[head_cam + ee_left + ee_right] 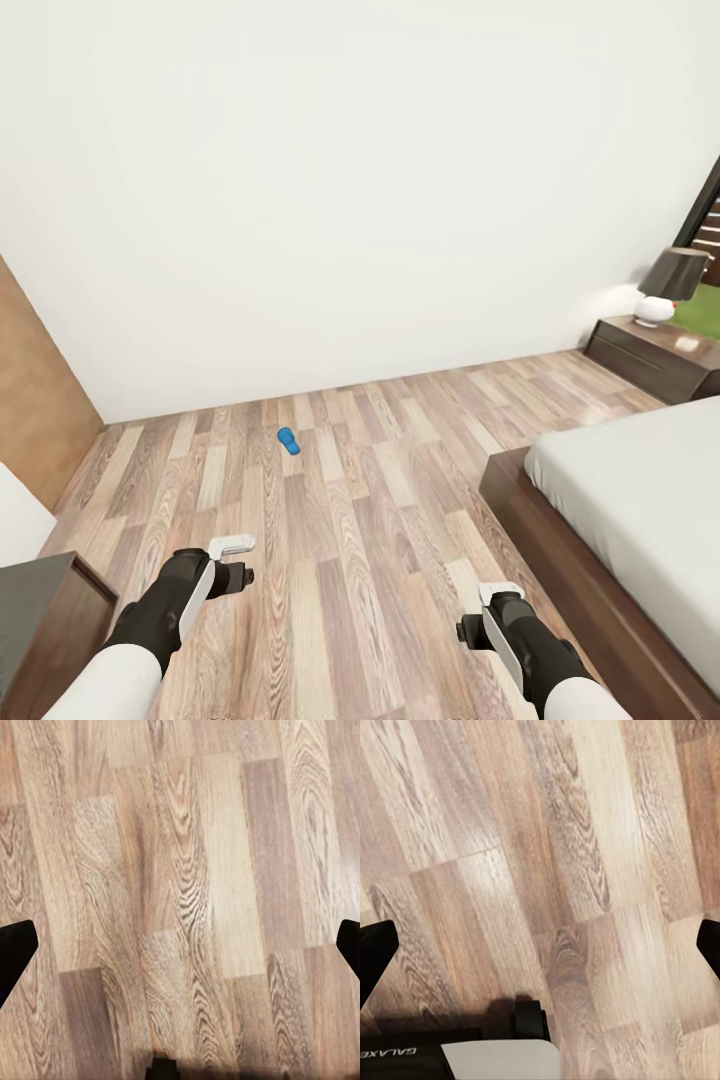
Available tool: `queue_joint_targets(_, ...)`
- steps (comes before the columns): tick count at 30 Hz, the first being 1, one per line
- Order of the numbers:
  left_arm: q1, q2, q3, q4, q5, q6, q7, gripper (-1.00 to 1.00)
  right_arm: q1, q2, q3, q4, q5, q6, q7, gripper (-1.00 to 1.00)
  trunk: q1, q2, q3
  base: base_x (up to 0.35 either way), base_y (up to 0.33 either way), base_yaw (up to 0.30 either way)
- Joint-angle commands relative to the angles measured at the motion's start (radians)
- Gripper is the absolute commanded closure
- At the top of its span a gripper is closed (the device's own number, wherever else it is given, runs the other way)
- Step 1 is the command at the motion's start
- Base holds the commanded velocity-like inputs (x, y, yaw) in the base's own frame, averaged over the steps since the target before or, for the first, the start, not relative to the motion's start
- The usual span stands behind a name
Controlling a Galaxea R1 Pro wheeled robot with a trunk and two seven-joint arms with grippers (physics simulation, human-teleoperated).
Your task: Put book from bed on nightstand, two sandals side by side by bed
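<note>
One blue sandal lies on the plank floor at twelve o'clock, the bed at three; both the left gripper and right gripper hang wide and empty, so a hasty approach could kick the sandal away.

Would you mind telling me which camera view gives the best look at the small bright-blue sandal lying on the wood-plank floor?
The head view: the small bright-blue sandal lies there on the light-brown wood-plank floor, near the white wall and well ahead of both grippers. The left wrist and right wrist views look straight down at bare floor planks between their dark fingertips, with nothing blue in them.
</note>
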Motion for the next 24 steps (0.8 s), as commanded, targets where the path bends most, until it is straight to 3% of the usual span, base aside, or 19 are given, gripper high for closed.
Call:
queue_joint_targets(1, 0.000, 0.000, 0.001, -0.001, 0.000, 0.005, 0.001, -1.00, 0.000, 0.001, 0.000, -0.001, -0.001, 0.005, -0.003, -1.00, 0.000, -0.001, -0.003, 0.000, 0.000, 0.000)
queue_joint_targets(20, 0.000, -0.006, 0.000, -0.022, 0.002, -0.012, 0.000, -1.00, 0.000, 0.001, -0.001, -0.001, 0.001, -0.001, -0.002, -1.00, 0.000, -0.001, -0.033, 0.000, 0.000, 0.000)
queue_joint_targets(24, 0.000, -0.030, 0.000, -0.060, 0.022, -0.029, -0.002, -1.00, 0.000, 0.001, -0.002, -0.001, 0.000, 0.003, -0.003, -1.00, 0.000, -0.001, -0.039, 0.000, 0.000, 0.000)
